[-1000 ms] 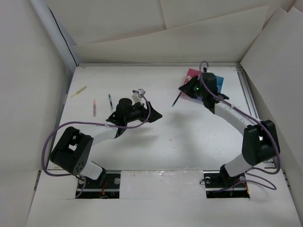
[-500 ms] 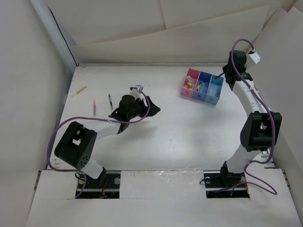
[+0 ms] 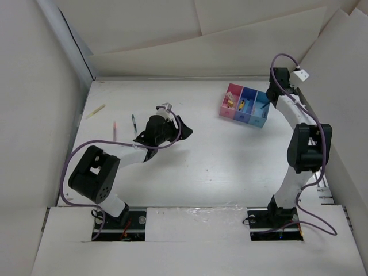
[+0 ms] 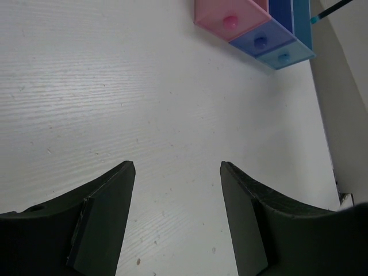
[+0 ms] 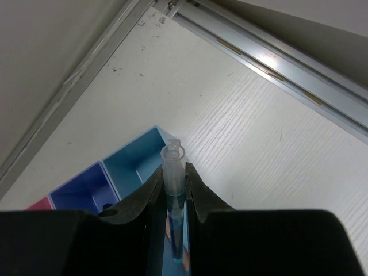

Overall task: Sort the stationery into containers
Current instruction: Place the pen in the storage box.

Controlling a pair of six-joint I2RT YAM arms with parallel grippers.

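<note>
Big white table (image 3: 218, 167), with the row of containers (image 3: 242, 117) (pink, dark blue, light blue) sitting up around 1 o'clock. The right arm (image 3: 302, 149) reaches up there, and the right gripper (image 5: 174, 183) is clenched on a light-blue pen (image 5: 176, 230) that's pointing down over the light-blue bin (image 5: 135, 167) at the row's 3 o'clock end. The left gripper (image 4: 178, 167) is near the middle, jaws released, nothing in them, just bare table below. Over at 10 o'clock there's loose stuff lying flat: a yellowish pen (image 3: 96, 111), a pink pen (image 3: 114, 131) and a dark green pen (image 3: 134, 123).
</note>
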